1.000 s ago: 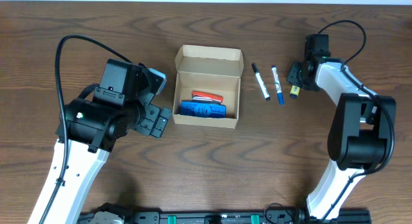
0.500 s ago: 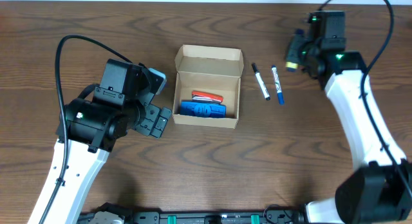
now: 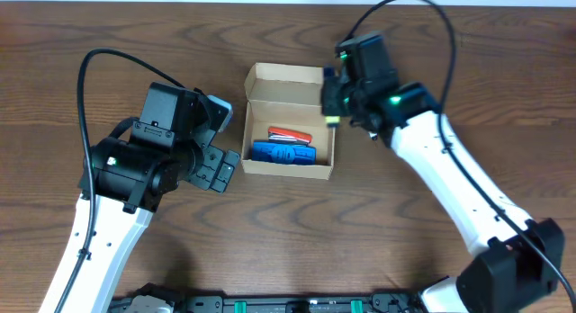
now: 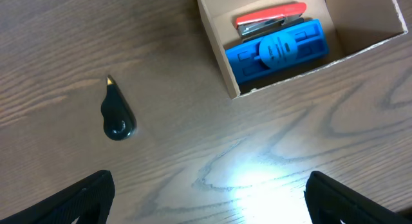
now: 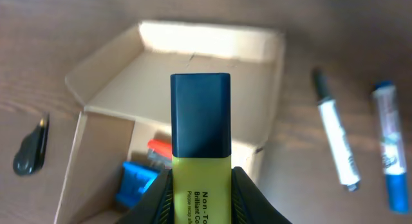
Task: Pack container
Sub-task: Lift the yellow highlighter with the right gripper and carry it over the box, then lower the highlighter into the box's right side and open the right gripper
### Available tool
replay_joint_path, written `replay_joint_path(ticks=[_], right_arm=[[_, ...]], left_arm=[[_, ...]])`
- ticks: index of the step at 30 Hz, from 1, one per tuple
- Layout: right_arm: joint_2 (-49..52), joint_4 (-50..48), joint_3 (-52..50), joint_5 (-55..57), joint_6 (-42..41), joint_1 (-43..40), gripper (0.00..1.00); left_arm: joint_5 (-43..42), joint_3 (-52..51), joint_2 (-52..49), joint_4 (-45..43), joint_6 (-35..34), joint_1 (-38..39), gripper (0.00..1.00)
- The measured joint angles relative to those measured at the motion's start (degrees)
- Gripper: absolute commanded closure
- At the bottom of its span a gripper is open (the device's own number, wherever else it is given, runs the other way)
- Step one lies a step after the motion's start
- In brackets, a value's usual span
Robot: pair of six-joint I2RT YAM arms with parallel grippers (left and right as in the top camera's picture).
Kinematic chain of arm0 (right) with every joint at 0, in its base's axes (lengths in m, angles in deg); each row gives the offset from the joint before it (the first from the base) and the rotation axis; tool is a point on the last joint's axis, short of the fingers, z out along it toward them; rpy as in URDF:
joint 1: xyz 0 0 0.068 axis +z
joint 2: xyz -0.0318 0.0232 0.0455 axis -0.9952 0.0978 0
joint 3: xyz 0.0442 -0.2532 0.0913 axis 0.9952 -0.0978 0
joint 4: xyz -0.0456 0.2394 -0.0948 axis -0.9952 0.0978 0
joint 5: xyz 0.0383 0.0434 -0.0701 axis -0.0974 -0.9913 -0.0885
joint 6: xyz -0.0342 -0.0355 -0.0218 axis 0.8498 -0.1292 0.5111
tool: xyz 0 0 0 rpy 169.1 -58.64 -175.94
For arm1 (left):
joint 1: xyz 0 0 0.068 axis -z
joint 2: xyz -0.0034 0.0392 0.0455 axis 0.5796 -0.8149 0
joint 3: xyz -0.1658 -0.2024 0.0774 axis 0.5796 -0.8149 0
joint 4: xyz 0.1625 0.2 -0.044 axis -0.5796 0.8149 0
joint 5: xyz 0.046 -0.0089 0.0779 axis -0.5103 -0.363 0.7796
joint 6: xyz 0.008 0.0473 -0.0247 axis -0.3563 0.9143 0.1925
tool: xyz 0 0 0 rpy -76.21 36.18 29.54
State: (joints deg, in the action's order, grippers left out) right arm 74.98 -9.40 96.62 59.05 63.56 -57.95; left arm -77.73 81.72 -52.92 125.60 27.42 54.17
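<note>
The brown cardboard container stands open at the table's middle, its flap lid folded back. It holds a red stapler and a blue item. My right gripper is shut on a yellow highlighter with a dark cap and holds it above the container's right edge. My left gripper is open and empty over bare table, just left of the container.
Two whiteboard markers, one black-capped and one blue, lie on the table right of the container. A small black teardrop-shaped object lies left of the container. The right arm hides the markers from overhead.
My right arm has swung left from the far right of the table, carrying the highlighter to the container's right edge. The left arm has not moved.
</note>
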Motion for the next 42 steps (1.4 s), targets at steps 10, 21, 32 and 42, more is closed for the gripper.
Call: replay_joint_path(ticks=[10, 21, 32, 42], right_arm=[[9.14, 2.14, 0.0, 6.27, -7.69, 5.05, 0.99], [10.82, 6.25, 0.04, 7.65, -10.34, 5.27, 0.99], [10.93, 9.49, 0.02, 7.32, -11.15, 7.56, 0.99], [10.91, 10.45, 0.02, 7.32, -12.2, 7.56, 0.98]], left_arm=[[-0.02, 0.0, 0.0, -0.02, 0.0, 0.0, 0.05], [-0.02, 0.0, 0.0, -0.02, 0.0, 0.0, 0.05], [0.0, 0.0, 0.0, -0.02, 0.0, 0.0, 0.05], [0.0, 0.0, 0.0, -0.02, -0.02, 0.0, 0.05]])
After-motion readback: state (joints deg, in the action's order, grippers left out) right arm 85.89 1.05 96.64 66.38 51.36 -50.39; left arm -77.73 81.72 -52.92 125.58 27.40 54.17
